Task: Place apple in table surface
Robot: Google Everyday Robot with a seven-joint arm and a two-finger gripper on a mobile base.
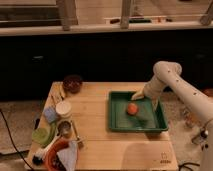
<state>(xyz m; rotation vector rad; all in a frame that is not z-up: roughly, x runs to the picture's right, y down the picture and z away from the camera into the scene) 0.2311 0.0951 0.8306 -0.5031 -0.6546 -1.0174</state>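
The apple [132,108], small, round and orange-red, lies in the green tray [117,123], near its middle. The tray sits on the right half of the pale wooden table surface [95,115]. My gripper [138,95] hangs from the white arm [167,75] that reaches in from the right. It is just above and slightly right of the apple, over the tray's far half, very close to the fruit.
A dark red-brown bowl [72,83] stands at the table's far left. Cups, a blue item, a green dish and an orange bowl [55,135] crowd the left edge. A small dark mark [164,157] sits near the front right corner. A dark counter wall runs behind.
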